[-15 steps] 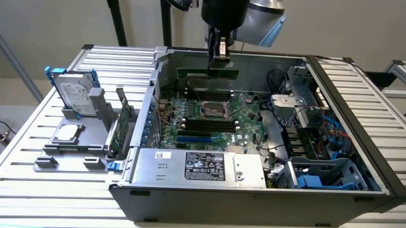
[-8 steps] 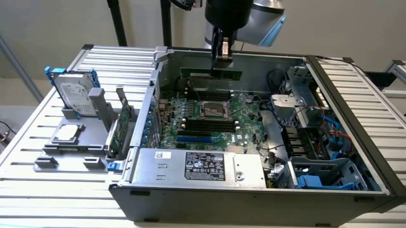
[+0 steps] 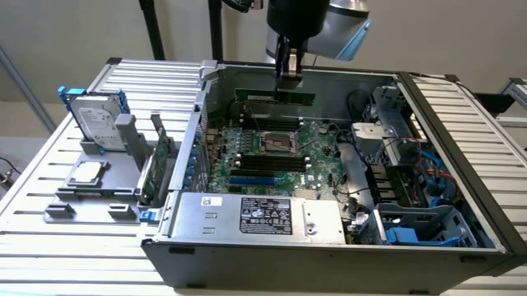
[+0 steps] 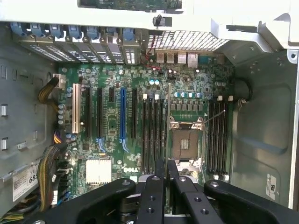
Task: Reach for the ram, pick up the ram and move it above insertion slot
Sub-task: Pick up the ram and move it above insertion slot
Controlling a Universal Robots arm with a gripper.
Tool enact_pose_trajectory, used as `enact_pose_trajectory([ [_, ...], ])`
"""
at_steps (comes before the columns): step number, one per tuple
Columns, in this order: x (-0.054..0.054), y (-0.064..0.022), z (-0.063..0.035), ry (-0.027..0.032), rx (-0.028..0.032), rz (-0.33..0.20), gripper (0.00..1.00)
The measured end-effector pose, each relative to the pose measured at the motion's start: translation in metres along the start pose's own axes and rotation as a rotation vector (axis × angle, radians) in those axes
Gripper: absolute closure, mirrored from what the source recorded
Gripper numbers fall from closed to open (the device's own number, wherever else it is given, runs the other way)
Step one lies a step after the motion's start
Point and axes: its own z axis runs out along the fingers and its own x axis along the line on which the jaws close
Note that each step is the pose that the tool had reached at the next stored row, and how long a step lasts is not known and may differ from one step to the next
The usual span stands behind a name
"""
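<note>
My gripper (image 3: pixel 288 83) hangs above the open computer case (image 3: pixel 346 250), shut on the ram (image 3: pixel 276 96), a long narrow green stick held level above the motherboard (image 3: pixel 321 139). In the wrist view the ram (image 4: pixel 167 133) appears edge-on as a thin line running out from between my black fingers (image 4: pixel 159 170), which are closed on it. It hovers over the row of black memory slots (image 4: pixel 154 135) beside the CPU socket (image 4: pixel 186 142). A second set of slots (image 4: pixel 218 135) lies on the socket's other side.
At the exterior view's left, a grey holder (image 3: pixel 91 197) carries a silver hard drive (image 3: pixel 97 120) and a larger green expansion card (image 3: pixel 157 163). The power supply (image 3: pixel 259 216) fills the case's near side, with blue drive bays and cables (image 3: pixel 420 179) at the right.
</note>
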Motion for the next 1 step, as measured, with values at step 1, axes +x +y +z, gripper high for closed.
enact_pose_trajectory([
  [1, 0.0, 0.0, 0.0, 0.0, 0.0, 0.0, 0.87],
])
